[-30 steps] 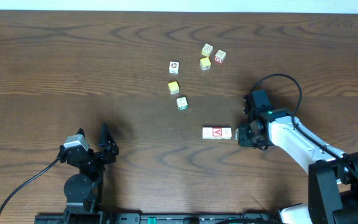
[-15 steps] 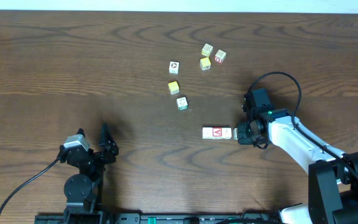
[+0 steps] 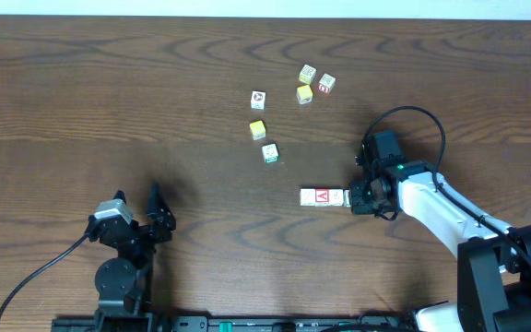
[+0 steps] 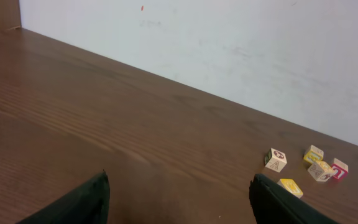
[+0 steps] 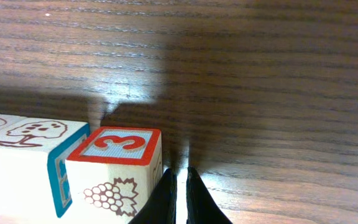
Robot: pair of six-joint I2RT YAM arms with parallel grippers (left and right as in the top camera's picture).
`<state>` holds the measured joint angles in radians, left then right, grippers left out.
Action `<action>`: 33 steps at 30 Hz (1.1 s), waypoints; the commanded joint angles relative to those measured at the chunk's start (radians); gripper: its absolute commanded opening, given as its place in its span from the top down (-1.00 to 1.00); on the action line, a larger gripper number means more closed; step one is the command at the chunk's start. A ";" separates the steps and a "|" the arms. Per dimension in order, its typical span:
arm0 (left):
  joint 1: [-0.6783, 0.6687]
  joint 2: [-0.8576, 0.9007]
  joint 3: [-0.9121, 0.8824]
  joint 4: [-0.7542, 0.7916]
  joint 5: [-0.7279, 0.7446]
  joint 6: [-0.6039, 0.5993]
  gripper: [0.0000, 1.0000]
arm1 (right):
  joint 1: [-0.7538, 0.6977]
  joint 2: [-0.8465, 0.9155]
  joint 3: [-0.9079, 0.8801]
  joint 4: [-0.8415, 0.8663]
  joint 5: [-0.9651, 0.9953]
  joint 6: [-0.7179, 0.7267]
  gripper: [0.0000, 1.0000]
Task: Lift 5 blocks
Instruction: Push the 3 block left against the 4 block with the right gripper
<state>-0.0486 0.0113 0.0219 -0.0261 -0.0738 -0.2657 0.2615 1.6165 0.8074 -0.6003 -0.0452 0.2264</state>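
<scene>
Tabletop [image 3: 81, 92] of dark wood bears every block in view. None is off it, so I judge that all the lifting is left. Left gripper [image 4: 179, 200] sits at the overhead view's lower left, fingers spread wide and empty. Right gripper [image 5: 179, 186], right of centre, has its fingers pressed together on nothing, just beside the row of blocks [image 3: 323, 196]. Smaller picture blocks [image 3: 270, 152] lie scattered upper centre among two yellow cubes [image 3: 257, 129]. The row's end block [image 5: 114, 168] shows a red-framed "3" above drawn grapes. Overhead there is perhaps a red "A". No brand shows.
</scene>
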 commanded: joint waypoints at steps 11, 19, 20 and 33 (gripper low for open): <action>0.002 -0.001 -0.018 -0.040 -0.013 -0.002 -0.45 | 0.040 0.001 -0.007 0.014 -0.016 -0.011 0.91; 0.002 -0.001 -0.018 -0.040 -0.013 -0.002 -0.45 | 0.044 0.001 -0.007 0.018 -0.016 -0.011 0.90; 0.002 -0.001 -0.018 -0.041 -0.013 -0.002 -0.45 | 0.044 0.001 -0.007 0.018 -0.016 -0.011 0.90; 0.002 -0.001 -0.018 -0.040 -0.013 -0.002 -0.45 | 0.049 0.001 -0.007 -0.053 -0.016 -0.002 0.97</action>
<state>-0.0486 0.0113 0.0219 -0.0261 -0.0738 -0.2657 0.2935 1.6165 0.8074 -0.6437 -0.0544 0.2260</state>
